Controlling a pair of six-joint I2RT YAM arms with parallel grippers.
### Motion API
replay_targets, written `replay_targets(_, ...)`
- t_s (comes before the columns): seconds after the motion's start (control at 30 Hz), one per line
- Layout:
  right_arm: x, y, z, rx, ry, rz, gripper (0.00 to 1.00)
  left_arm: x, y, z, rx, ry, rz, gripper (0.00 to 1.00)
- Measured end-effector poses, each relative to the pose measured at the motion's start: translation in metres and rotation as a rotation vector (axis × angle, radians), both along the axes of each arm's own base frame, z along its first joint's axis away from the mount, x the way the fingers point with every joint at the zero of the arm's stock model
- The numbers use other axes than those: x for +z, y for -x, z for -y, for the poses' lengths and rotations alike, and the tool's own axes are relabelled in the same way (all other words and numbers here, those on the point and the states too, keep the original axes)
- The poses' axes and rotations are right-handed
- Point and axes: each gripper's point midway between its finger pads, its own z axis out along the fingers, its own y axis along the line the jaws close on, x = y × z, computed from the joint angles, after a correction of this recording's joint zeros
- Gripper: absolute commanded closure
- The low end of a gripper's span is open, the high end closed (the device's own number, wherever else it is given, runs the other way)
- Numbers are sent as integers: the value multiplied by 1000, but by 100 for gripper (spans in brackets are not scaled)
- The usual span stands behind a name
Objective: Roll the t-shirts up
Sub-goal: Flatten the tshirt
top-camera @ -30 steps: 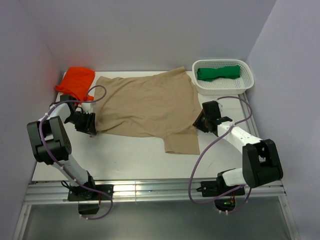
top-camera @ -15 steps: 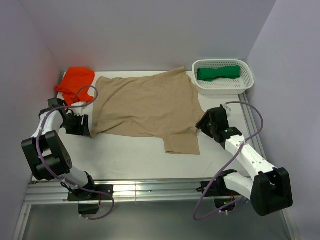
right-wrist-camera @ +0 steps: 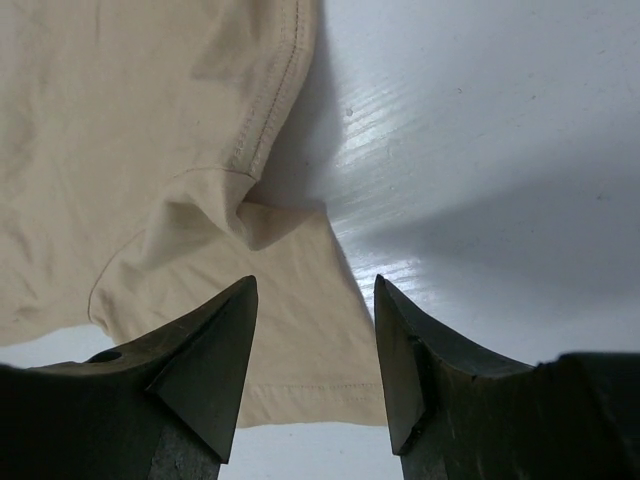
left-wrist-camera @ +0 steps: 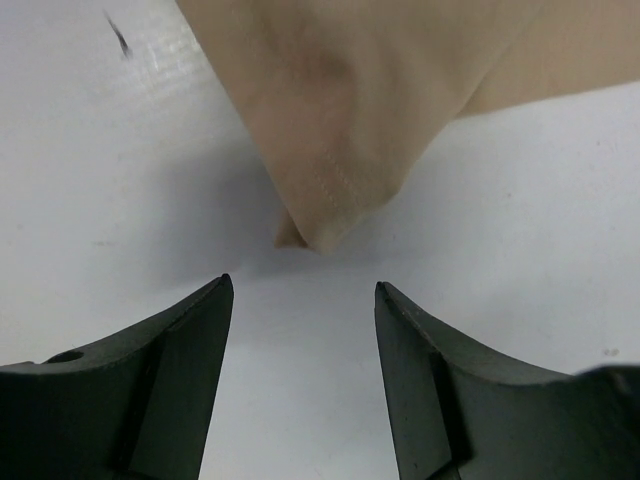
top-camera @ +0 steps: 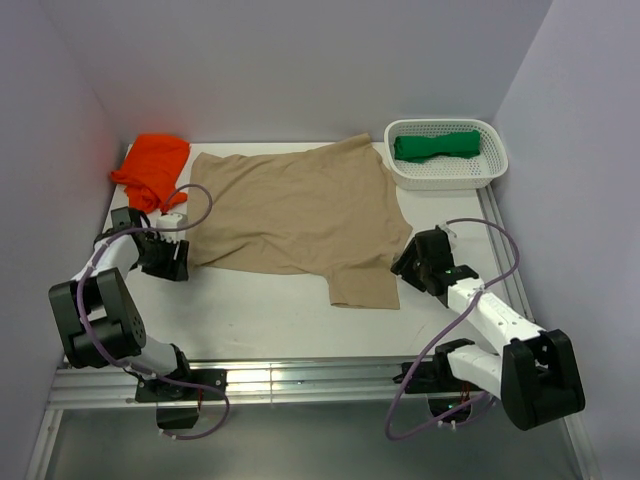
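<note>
The tan t-shirt [top-camera: 300, 212] lies spread flat in the middle of the table, with one sleeve pointing toward the near edge. My left gripper [top-camera: 182, 260] is open at its left lower corner. In the left wrist view that cloth corner [left-wrist-camera: 335, 150] lies just ahead of the left gripper [left-wrist-camera: 303, 285], with nothing between the fingers. My right gripper [top-camera: 404, 264] is open at the shirt's right side. In the right wrist view the right gripper [right-wrist-camera: 315, 282] stands apart over the sleeve [right-wrist-camera: 300, 345] without pinching it. An orange t-shirt [top-camera: 152, 165] is bunched at the back left. A green one [top-camera: 435, 146] lies in the basket.
The white perforated basket [top-camera: 446, 181] stands at the back right corner, close to the right wall. Purple walls close in the table on the left, back and right. Cables loop from both arms over the table.
Both grippers have opened and let go of the tan shirt's edges. Each has drawn back a little, the left outward to the left, the right toward the near right.
</note>
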Motion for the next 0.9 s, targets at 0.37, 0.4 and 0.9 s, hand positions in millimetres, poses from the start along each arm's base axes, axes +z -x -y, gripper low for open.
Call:
replay_targets(0.37, -10, 6, -4, 24, -16, -30, 44, 10, -25, 0, -28, -51, 134, 36)
replay_targets(0.4, -12, 9, -6, 31, -19, -38, 44, 11, -26, 0, -28, -52, 136, 36)
replay_targets(0.9, -28, 58, -17, 109, -27, -189, 44, 14, -26, -4, -30, -76, 144, 36)
